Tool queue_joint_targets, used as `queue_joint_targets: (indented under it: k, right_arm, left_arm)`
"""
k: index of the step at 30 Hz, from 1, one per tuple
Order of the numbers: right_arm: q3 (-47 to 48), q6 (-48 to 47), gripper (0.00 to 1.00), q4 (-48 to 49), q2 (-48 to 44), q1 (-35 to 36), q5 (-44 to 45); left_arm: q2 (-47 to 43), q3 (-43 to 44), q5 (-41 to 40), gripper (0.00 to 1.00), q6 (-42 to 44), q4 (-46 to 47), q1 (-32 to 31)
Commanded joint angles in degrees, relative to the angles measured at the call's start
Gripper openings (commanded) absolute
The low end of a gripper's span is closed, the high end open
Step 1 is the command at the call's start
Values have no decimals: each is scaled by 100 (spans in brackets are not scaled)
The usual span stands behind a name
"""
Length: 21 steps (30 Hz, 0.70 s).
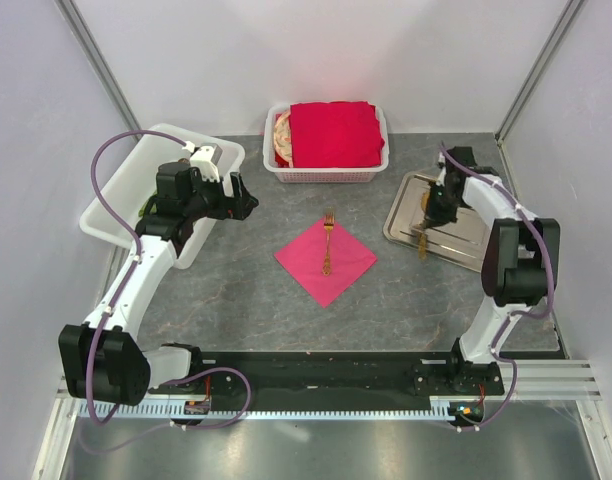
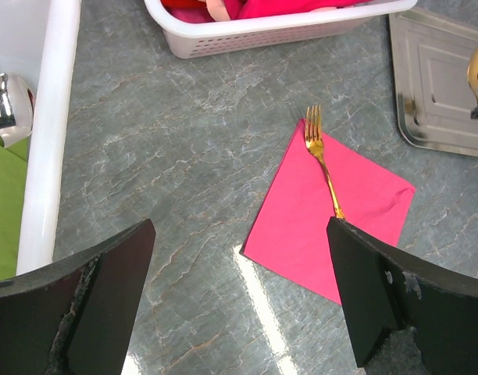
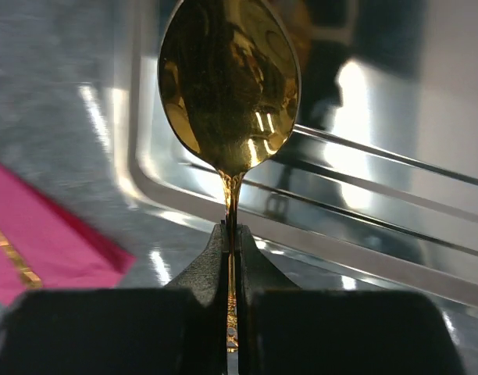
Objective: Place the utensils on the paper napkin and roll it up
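Your right gripper (image 3: 231, 254) is clamped on the spoon (image 3: 230, 86) over the tray (image 1: 404, 218), and the paper napkin (image 1: 341, 268) sits to its left with the fork (image 1: 327, 243) lying near-to-far, so carry it that way; the left gripper (image 2: 239, 258) just hangs wide open.

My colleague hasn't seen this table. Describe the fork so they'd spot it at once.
In front of the white basket at the back lies a pink napkin, turned like a diamond. The gold fork lies along its middle, tines toward the basket. Unlike the gold spoon pinched in the right gripper, it lies loose.
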Motion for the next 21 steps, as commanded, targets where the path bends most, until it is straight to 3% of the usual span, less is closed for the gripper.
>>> queue_joint_targets:
  k: [1, 12, 21]
  right_arm:
    - [-124, 748, 0, 872, -621, 933, -556]
    - [587, 1724, 0, 934, 229, 2745, 155]
    - [1009, 1935, 0, 926, 845, 3212, 288]
  left_arm:
    - [10, 71, 70, 100, -133, 215, 39]
    - [-17, 54, 69, 100, -28, 154, 39]
    - [45, 54, 61, 100, -54, 145, 39]
